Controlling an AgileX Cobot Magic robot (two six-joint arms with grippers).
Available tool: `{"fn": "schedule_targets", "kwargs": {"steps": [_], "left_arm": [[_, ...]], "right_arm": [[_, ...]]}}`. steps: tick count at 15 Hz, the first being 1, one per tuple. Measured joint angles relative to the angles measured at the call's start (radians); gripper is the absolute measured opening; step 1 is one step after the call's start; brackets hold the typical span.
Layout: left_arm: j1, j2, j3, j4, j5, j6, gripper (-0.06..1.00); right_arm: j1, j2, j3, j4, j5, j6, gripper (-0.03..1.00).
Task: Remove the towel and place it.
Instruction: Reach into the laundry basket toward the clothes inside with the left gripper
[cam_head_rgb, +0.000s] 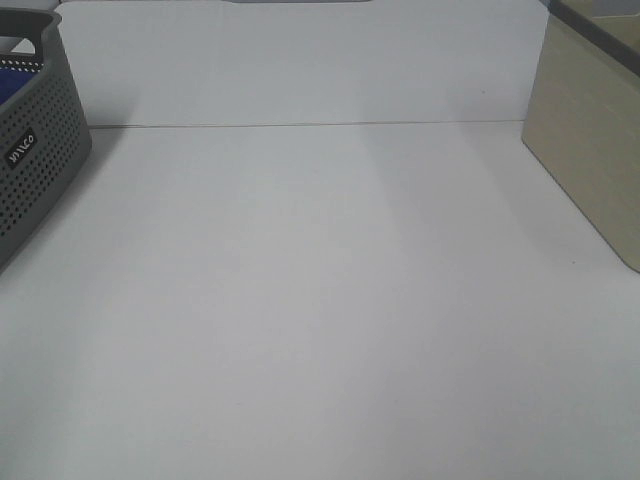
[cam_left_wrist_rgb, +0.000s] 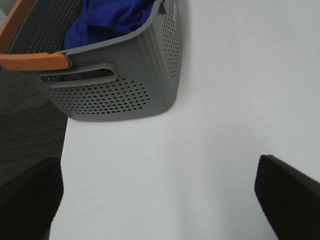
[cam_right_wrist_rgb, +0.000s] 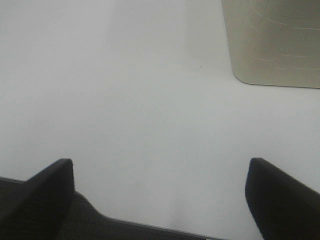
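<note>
Left wrist view gives the clearest look at the job: the towel (cam_left_wrist_rgb: 107, 20) lies bunched inside a grey perforated basket (cam_left_wrist_rgb: 125, 75) that stands at the edge of the white table (cam_head_rgb: 320, 300), so nothing of the task is done yet. The cloth has to be gripped, lifted clear of the basket wall and laid down somewhere (the open tabletop looks the likely spot, though no target is marked). The left gripper (cam_left_wrist_rgb: 159, 200) hangs over bare table near the basket, well short of the cloth, with its two dark fingers spread wide and nothing between them. The right gripper (cam_right_wrist_rgb: 160, 192) is spread just as wide and also empty, over bare table near a beige box (cam_right_wrist_rgb: 272, 45) on the far side from the basket. Much is cut off. Only the upper folds of the towel show, the rest hidden by the basket wall and the frame edge, and no tag or stitched edge can be made out. From the high camera neither arm is in view, the basket is clipped at the left border with only a sliver of blue showing, and the beige box is clipped too, so what it is cannot be told.
</note>
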Motion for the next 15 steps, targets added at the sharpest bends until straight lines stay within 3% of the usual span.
{"fn": "schedule_targets", "kwargs": {"steps": [1, 4, 5, 8, 15], "left_arm": [[0.000, 0.036, -0.018, -0.003, -0.002, 0.037, 0.99], [0.000, 0.324, -0.192, -0.021, 0.035, 0.278, 0.99], [0.000, 0.365, -0.219, -0.022, 0.050, 0.297, 0.99], [0.000, 0.715, -0.459, -0.024, 0.129, 0.459, 0.98], [0.000, 1.206, -0.888, 0.070, 0.137, 0.634, 0.97]], "right_arm": [[0.000, 0.000, 0.000, 0.000, 0.000, 0.000, 0.89], [0.000, 0.000, 0.000, 0.000, 0.000, 0.000, 0.89], [0.000, 0.000, 0.000, 0.000, 0.000, 0.000, 0.89], [0.000, 0.000, 0.000, 0.000, 0.000, 0.000, 0.89], [0.000, 0.000, 0.000, 0.000, 0.000, 0.000, 0.89]]}}
